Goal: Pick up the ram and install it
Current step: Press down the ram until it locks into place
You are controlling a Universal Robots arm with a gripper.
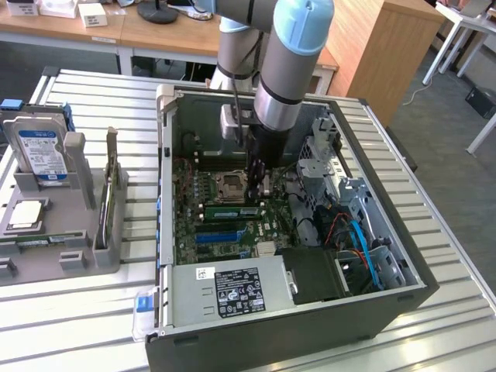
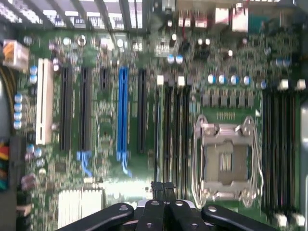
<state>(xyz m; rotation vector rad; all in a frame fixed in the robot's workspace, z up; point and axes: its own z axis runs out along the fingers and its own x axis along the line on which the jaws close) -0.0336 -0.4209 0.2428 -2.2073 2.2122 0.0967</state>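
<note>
Ram: we see the long thin green circuit-board stick point(image 1: 235, 211) lying in a black motherboard slot inside the open grey computer case point(image 1: 403, 291).
Jaws: our black gripper point(image 1: 256, 188) is pressed together, empty.
Relation: gripper just above the stick's end toward the exterior view's right; its long axis runs across that view.

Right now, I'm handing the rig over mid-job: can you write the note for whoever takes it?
End effector: shut, nothing visible between the fingers, down inside the case, low over the board.
Ram: lies along the slots beside the CPU socket, directly under the end effector in the exterior view.
Done: the ram is picked up and brought to its slot.
Left: the install is unconfirmed. I cannot tell whether the stick is fully seated or its latches are closed.
</note>
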